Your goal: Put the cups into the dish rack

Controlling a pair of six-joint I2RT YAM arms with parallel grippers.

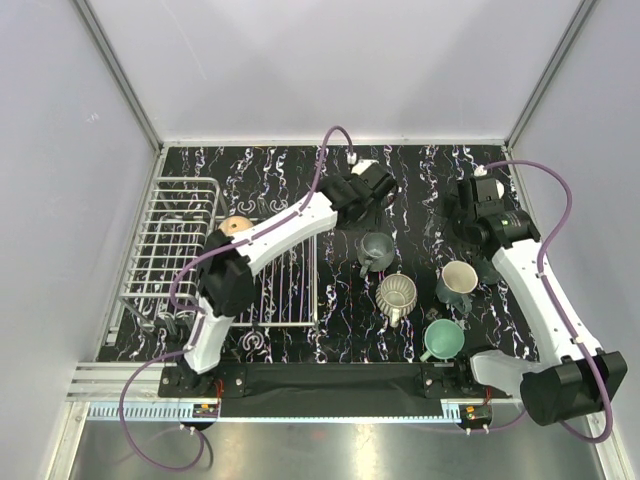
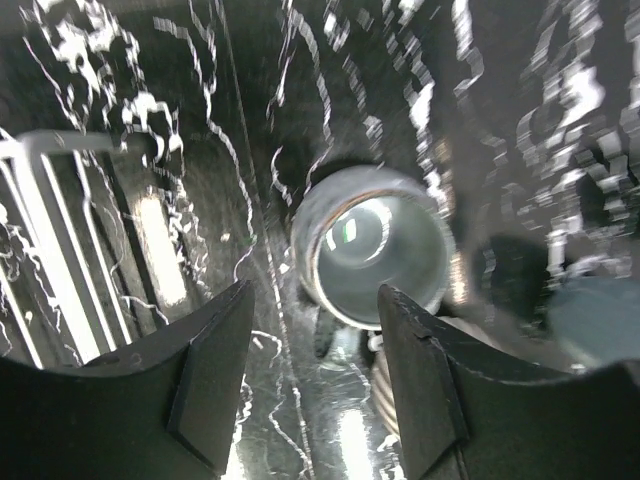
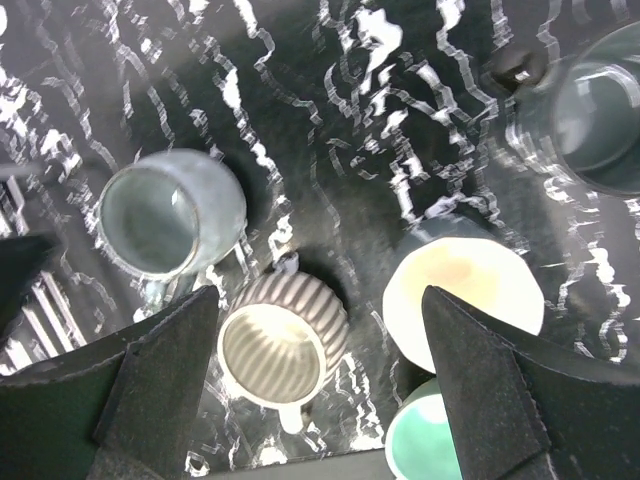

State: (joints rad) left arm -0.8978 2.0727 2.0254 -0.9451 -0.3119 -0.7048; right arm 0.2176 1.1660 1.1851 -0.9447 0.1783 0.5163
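Now | grey-teal mug (image 2: 375,250) upright, glossy, just ahead of left gripper (image 2: 312,298), fingers spread, empty | right gripper (image 3: 318,298) spread wide, holding nothing, ribbed mug (image 3: 283,345) below | dish rack (image 1: 170,250) at left edge of table (image 1: 420,170); bare strip between rack and mugs

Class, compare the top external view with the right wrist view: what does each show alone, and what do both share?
Only top external: the peach-tan cup at the dish rack, partly hidden by the left arm. Only right wrist: no extra cup. Both: the grey cup, ribbed cup, pale-inside cup, mint green cup and a further grey-teal cup.
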